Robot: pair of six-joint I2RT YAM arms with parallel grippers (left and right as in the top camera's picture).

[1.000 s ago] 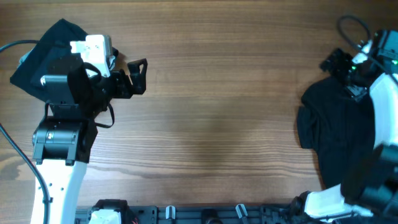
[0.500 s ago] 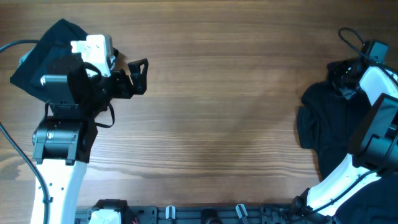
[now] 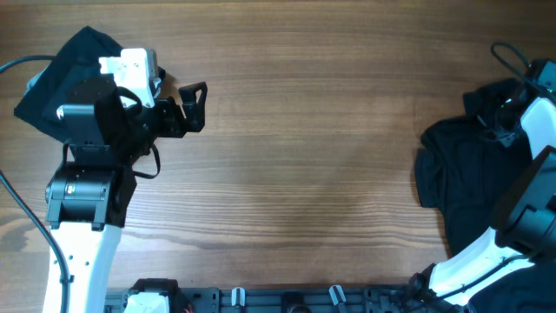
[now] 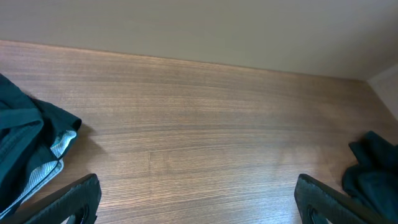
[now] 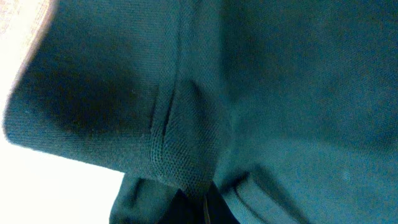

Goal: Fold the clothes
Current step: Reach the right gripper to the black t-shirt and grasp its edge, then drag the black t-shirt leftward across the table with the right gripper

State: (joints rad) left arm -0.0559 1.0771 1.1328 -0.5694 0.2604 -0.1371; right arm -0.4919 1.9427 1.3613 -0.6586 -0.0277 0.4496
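The clothes lie in two dark heaps. One black T-shirt (image 3: 54,71) sits at the far left, partly under my left arm; the left wrist view shows it (image 4: 17,146) with a pale grey inner edge. A bigger black pile (image 3: 467,178) covers the right side and shows as a dark fold (image 4: 374,174) in the left wrist view. My left gripper (image 3: 193,103) hovers open over bare wood, nothing between its fingers (image 4: 79,198). My right gripper (image 3: 506,106) is sunk in the pile's far corner, shut on a seamed fold of the black fabric (image 5: 186,124) that fills its view.
The wooden table (image 3: 304,148) stretches between the two heaps. A cable (image 3: 508,56) loops above the right arm near the far right edge. The arm bases and a rail (image 3: 287,300) line the near edge.
My right gripper has slid right, deeper into the pile's far corner, and closed on the fabric. The cloth's upper edge has bunched up there. The left arm has not moved.
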